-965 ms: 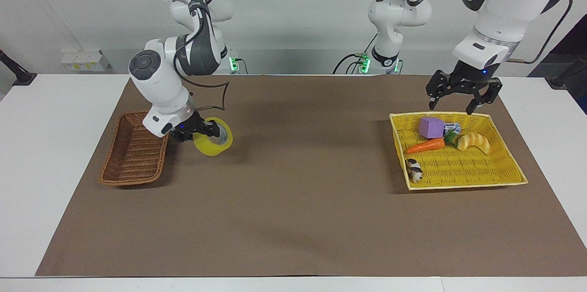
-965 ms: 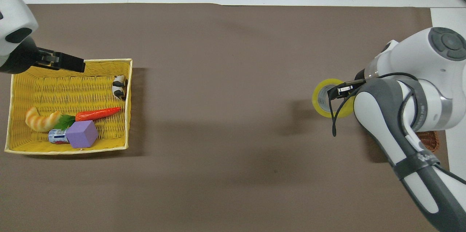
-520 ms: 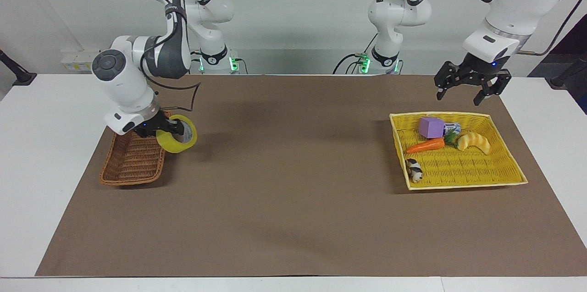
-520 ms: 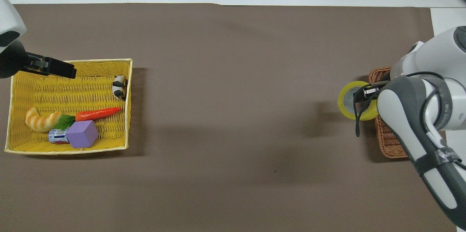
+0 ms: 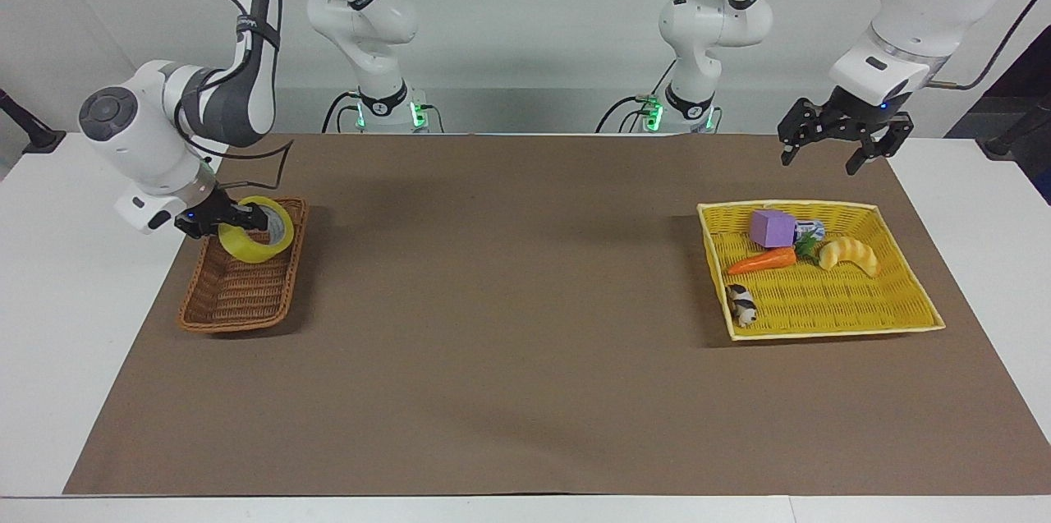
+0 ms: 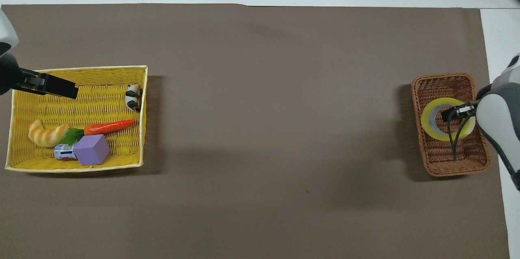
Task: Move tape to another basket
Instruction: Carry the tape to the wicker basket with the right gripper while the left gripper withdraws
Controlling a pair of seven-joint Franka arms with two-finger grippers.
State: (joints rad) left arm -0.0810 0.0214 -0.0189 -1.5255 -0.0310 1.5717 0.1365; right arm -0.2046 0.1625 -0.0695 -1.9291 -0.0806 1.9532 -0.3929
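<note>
Toward the left arm's end of the surface, the left pincer (image 5: 819, 164) hangs high with its jaws spread wide and nothing between them. This arm waits, probably kept out of the way. It stands over the square bright-yellow woven tray (image 5: 829, 334).

At the right arm's end, the right pincer (image 5: 232, 219) is clamped tight on the wall of the wide roll of translucent yellow tape (image 5: 246, 248), one finger apparently inside the grey core. It holds the roll tilted, over the middle of the small brown wicker basket (image 5: 234, 297). By my reading this is the lowering just ahead of release. Whether the tape touches the weave yet cannot be told.

In the tray lie a purple cube (image 5: 770, 227), a small can (image 5: 811, 227) mostly hidden by the cube, a croissant-shaped toy (image 5: 850, 254), an orange carrot (image 5: 762, 260) and, farthest from the robots, a black-and-white cow toy (image 5: 743, 305).

The roll hides the right pincer's fingertips, and the overhead view cuts off most of both arms
</note>
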